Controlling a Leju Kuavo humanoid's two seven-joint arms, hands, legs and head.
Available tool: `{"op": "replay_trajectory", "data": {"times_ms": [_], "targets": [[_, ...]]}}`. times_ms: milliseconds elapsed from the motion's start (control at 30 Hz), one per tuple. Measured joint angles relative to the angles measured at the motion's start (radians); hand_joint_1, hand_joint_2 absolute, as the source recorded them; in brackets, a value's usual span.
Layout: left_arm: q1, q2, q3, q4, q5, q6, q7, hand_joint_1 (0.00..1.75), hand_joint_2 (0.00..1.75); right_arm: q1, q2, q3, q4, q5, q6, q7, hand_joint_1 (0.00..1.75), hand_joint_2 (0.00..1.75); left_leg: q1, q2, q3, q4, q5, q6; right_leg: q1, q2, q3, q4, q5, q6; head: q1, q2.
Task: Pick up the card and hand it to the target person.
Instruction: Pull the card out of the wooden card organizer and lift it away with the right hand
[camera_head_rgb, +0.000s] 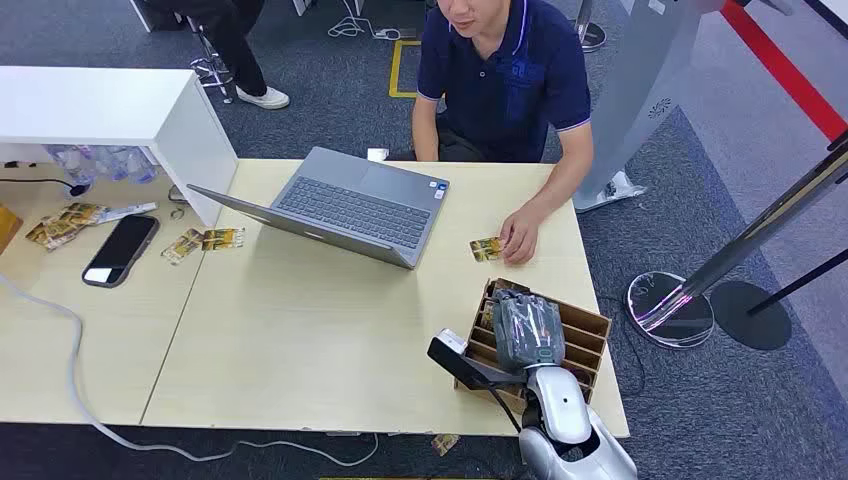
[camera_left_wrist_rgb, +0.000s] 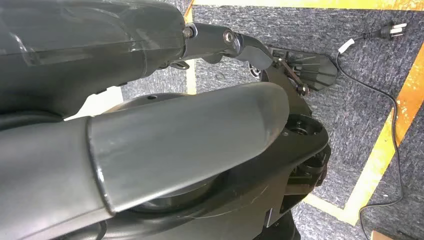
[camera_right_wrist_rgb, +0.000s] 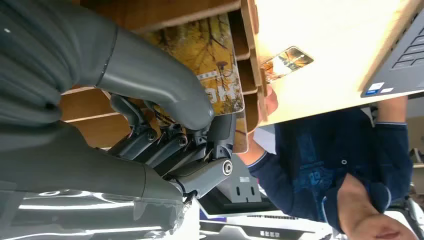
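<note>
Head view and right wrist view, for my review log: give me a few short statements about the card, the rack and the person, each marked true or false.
1. The right hand is over the wooden rack. True.
2. In the right wrist view, the right hand's thumb lies on a card in the rack. True.
3. The laptop is closed. False: it lies open.
4. The person's hand rests on the laptop keyboard. False: it rests on the table beside a card.
5. A phone lies in the rack. False: it lies on the left table.
</note>
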Motion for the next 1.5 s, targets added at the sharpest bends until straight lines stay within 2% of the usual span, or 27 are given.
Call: {"op": "replay_trajectory", "data": {"times_ms": [567, 1100, 1500], "targets": [[0.000, 0.000, 0.000, 0.000, -0.001, 0.000, 0.005, 0.00, 0.00, 0.006, -0.003, -0.007, -0.123, 0.032, -0.017, -0.003, 1.75, 1.75, 0.000, 0.000, 0.000, 0.000, 0.000, 0.000, 0.000, 0.000, 0.000, 0.000, 0.000, 0.000, 0.000, 0.000], [0.000, 0.000, 0.000, 0.000, -0.006, 0.000, 0.010, 0.00, 0.00, 0.009, -0.008, -0.028, -0.136, 0.037, -0.021, 0.003, 1.75, 1.75, 0.000, 0.000, 0.000, 0.000, 0.000, 0.000, 0.000, 0.000, 0.000, 0.000, 0.000, 0.000, 0.000, 0.000], [0.000, 0.009, -0.003, 0.000, -0.048, -0.022, 0.030, 0.00, 0.00, -0.166, -0.017, -0.082, -0.132, 0.035, -0.009, 0.002, 1.75, 1.75, 0.000, 0.000, 0.000, 0.000, 0.000, 0.000, 0.000, 0.001, 0.000, 0.000, 0.000, 0.000, 0.000, 0.000]]}}
